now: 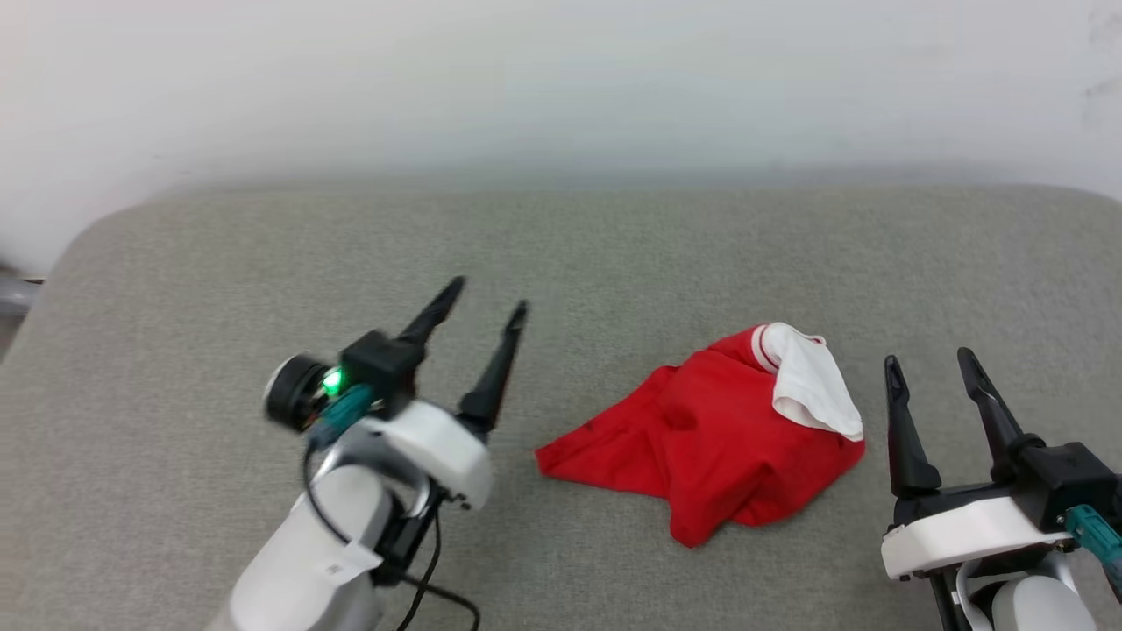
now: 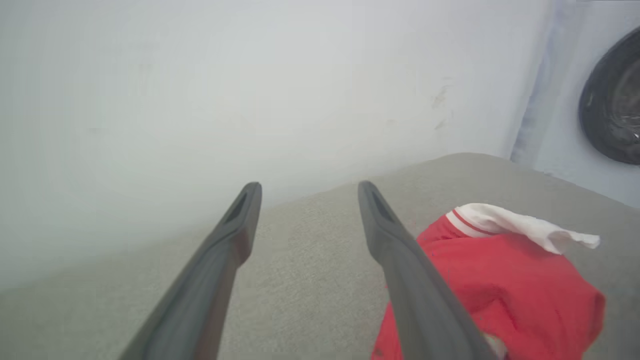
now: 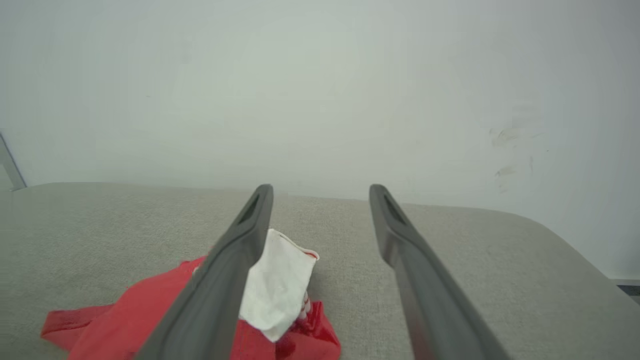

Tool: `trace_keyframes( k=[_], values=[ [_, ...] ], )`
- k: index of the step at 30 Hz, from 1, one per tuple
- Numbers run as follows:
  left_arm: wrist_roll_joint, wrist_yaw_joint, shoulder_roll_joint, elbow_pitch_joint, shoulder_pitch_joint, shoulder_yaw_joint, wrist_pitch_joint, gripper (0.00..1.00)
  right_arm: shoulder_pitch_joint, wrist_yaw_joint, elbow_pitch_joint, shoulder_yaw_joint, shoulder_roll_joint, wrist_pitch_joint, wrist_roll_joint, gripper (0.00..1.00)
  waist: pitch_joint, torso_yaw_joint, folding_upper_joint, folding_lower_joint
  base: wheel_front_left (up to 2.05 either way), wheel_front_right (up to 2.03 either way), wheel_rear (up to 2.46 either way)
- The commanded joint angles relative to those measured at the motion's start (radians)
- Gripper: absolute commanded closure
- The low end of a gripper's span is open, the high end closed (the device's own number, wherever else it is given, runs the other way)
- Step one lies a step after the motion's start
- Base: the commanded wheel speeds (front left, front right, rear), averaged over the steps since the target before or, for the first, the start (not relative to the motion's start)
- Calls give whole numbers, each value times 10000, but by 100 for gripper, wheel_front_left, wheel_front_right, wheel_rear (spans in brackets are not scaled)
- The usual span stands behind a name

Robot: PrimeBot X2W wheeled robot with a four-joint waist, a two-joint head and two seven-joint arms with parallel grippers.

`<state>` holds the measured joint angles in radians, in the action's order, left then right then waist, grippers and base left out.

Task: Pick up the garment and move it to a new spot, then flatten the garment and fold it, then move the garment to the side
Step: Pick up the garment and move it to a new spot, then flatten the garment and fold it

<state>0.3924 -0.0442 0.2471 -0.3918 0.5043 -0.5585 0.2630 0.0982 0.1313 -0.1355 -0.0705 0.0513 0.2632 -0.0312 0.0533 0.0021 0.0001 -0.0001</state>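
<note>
Grey cushion (image 1: 614, 245); left pincer (image 1: 488, 294) agape (empty)

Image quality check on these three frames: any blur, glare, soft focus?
Head view: even diffuse light, faint shadow under the garment, left gripper slightly blurred. Left wrist view: fingers soft and smeared close up, garment sharper, wall washed out. Right wrist view: fingers likewise blurred, grey padded surface weave fairly crisp, no glare.

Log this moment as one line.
garment: crumpled on grey cushion, unheld | left gripper: jaws open, left of garment | right gripper: jaws open, right of garment
</note>
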Motion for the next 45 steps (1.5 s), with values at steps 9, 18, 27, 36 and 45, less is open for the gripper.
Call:
trace_keyframes(
  k=[9, 18, 27, 36, 45],
  values=[
    [-143, 540, 168, 1959, -3210, 2225, 25, 0, -509, -10, 254, 160, -17, 24, -153, 0, -528, 614, -1, 1, 0, 0, 0],
    [-966, 436, -802, 2984, -5094, 3615, 26, 0, -630, -10, 260, 251, -18, 24, -164, 0, -500, 571, -1, 1, 0, 0, 0],
    [-1695, -116, -1361, 2860, -5110, 4217, 26, 0, -580, -10, 160, 491, -18, 24, -118, 0, -486, 540, -1, 1, 0, 0, 0],
    [-2071, -451, -1697, 2852, -5045, 4613, 26, 0, 109, -12, 178, 2460, 496, -2776, -136, 0, -267, 620, -1, 1, 0, 0, 0],
    [-2227, -618, -1880, 2654, -4835, 4637, 27, 0, 796, -13, 835, 3885, 1681, -7701, -1148, 0, -15, 957, -1, 1, 0, 0, 0]
  ],
)
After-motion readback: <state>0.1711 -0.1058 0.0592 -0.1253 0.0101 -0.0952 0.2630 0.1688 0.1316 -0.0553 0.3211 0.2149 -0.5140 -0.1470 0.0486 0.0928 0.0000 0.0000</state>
